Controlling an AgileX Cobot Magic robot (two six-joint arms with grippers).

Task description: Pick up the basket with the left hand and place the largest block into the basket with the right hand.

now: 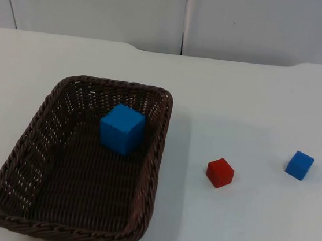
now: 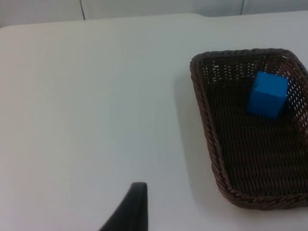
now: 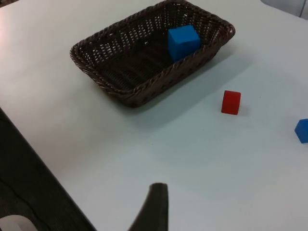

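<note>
Brown wicker basket [image 1: 7, 196] sits on the white desk [image 1: 256, 102] with the large blue block [image 1: 121, 128] inside near its far wall, red block [image 1: 219, 172] beside the basket, small blue block [image 1: 299, 165] beyond that; both pincers' state: cannot tell.

The basket [image 1: 43, 136] is dark woven wicker, rough; the table [image 1: 256, 102] is smooth, matt white.

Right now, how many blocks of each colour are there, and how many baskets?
Blue blocks: 2, the large blue block in the basket and the small blue block on the table
Red block: 1
Wicker basket: 1
Total: 4
</note>
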